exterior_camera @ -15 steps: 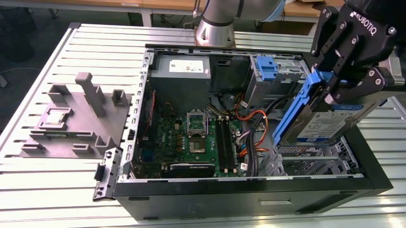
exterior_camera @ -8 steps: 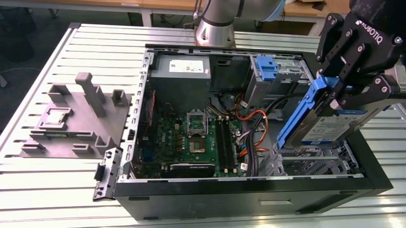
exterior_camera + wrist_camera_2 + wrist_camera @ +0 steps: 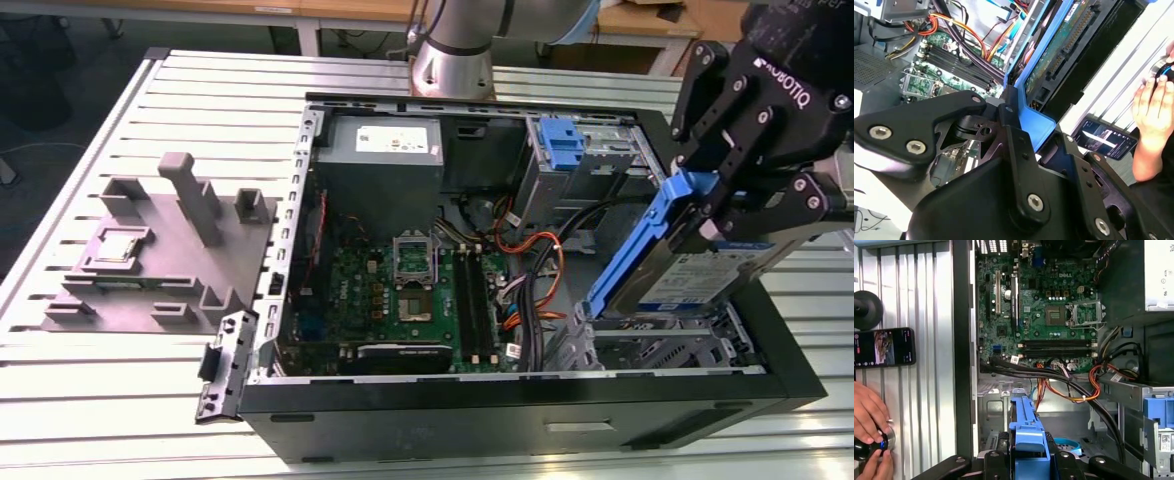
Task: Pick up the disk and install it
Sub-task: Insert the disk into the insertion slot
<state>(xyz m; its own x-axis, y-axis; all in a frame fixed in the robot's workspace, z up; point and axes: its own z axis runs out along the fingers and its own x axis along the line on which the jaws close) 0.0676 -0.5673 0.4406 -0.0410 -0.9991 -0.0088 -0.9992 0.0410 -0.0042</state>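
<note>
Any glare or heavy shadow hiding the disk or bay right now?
Exterior view: the disk is evenly lit, the bay below it dim but readable. Second wrist view: the table washes out white beside the disk. First wrist view: even light, no glare on the motherboard.

Slatted metal table [image 3: 120,400], wooden desks [image 3: 347,10] behind

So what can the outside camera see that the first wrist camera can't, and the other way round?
Exterior view alone: the grey fixture block on the table, and the label on the disk. First wrist view alone: a phone and a person's hand. Both: the motherboard and the disk's blue bracket, held in the jaws.
</note>
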